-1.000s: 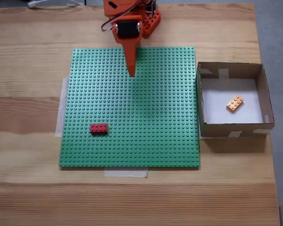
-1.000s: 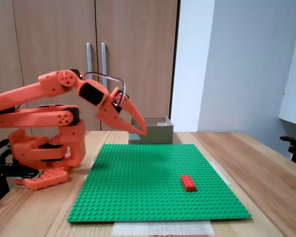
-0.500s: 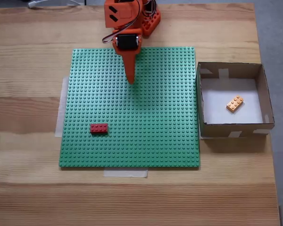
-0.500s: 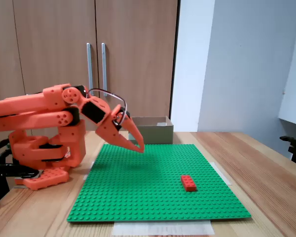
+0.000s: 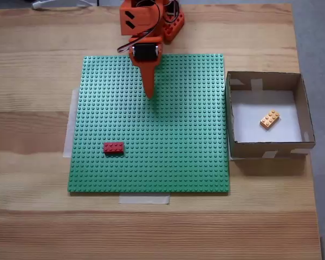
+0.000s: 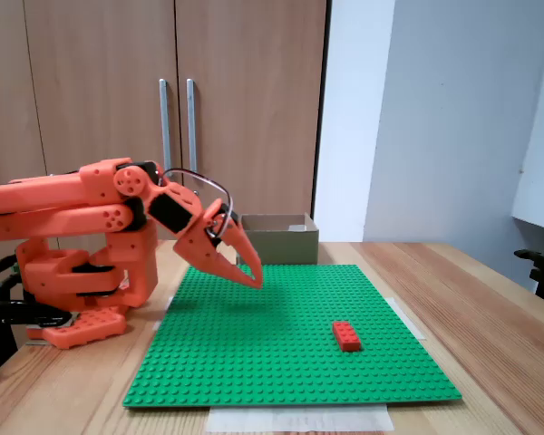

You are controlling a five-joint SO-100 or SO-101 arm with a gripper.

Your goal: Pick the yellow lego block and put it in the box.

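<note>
Green baseplate (image 5: 168, 141), fingers (image 5: 149, 93) closed, empty, above it

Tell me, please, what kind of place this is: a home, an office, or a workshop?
Probably an office or a lab room, though I cannot be sure. A wooden table carries the robot arm and a green baseplate; behind stand wooden cabinet doors and a plain pale wall.

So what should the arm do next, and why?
Probably just fold back to rest. The yellow lego block already lies on the white floor of the box, and the gripper hangs shut and empty over the green baseplate, near the arm's base. The red brick isn't part of the job, so nothing seems left to pick.
</note>
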